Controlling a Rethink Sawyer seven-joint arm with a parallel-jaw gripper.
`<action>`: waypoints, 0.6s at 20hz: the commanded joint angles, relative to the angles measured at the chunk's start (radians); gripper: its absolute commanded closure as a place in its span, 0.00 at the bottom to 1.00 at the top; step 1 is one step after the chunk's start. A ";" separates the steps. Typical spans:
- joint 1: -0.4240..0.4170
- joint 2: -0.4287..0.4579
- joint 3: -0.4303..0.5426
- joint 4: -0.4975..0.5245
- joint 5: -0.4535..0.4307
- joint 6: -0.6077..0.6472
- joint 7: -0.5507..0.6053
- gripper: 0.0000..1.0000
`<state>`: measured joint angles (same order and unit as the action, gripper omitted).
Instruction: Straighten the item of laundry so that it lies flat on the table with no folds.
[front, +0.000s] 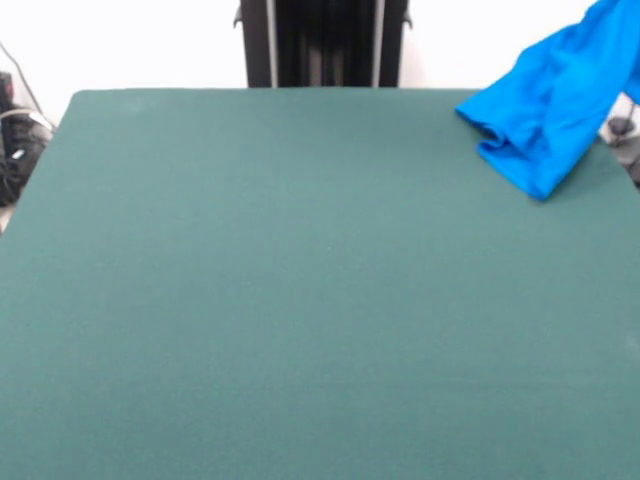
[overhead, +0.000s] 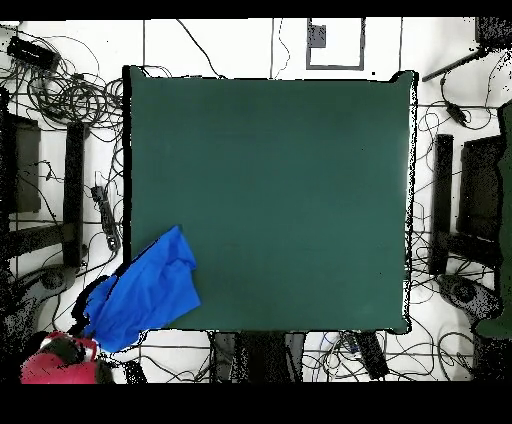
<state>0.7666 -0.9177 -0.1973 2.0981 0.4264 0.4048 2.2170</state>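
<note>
The tool's state cannot be told; the blue T-shirt (front: 545, 110) hangs bunched over the table (front: 300, 300) corner.

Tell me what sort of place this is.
Probably a robotics lab or test cell, not a home. A green felt table stands alone with loose cables strewn over the floor around it, the robot's black pedestal at one edge, and a blue shirt hanging over a corner.
</note>
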 joint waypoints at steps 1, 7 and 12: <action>0.090 -0.054 -0.067 -0.146 0.033 0.246 0.452 1.00; 0.102 -0.138 -0.110 -0.210 -0.034 0.423 0.481 1.00; 0.096 -0.195 -0.110 -0.220 -0.050 0.494 0.486 1.00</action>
<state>0.8561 -1.0571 -0.2869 1.9406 0.3974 0.7434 2.4242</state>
